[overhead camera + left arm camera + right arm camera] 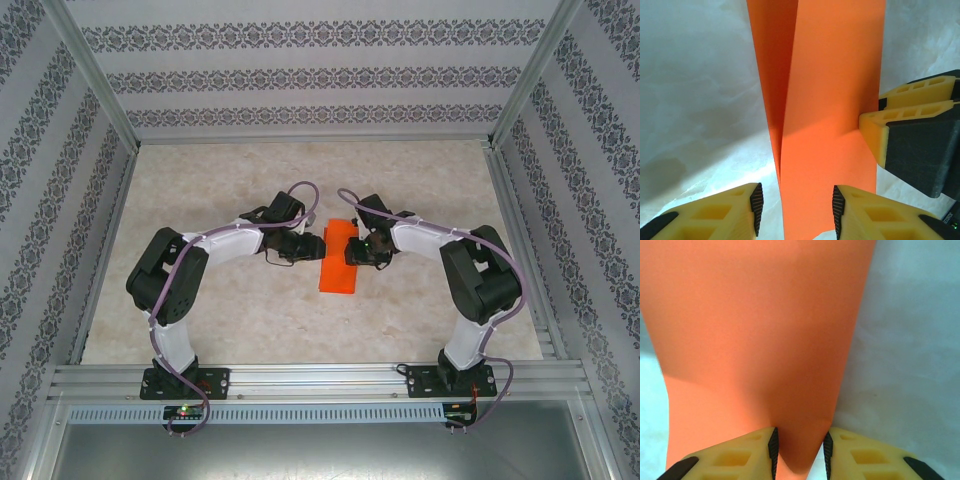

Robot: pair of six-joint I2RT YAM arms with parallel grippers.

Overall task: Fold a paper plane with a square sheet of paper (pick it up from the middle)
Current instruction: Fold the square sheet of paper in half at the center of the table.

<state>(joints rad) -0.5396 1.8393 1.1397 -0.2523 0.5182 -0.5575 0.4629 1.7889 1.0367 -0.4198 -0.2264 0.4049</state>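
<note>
Yellow-fingered, your left gripper (796, 200) stands partly open astride the folded square sheet of bright orange-red paper (830, 125), with a gap beside it. Your right gripper (800, 440), at the sheet's 3 o'clock, is partly open around a rounded fold. The print on its body is unreadable. The sheet sits at the middle of the pale marbled tabletop (250, 320).

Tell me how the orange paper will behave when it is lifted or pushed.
The orange paper looks thin and light, so a push would probably slide it across the smooth table. In the left wrist view one flap angles up from the crease, so it likely flops and bends when lifted.
</note>
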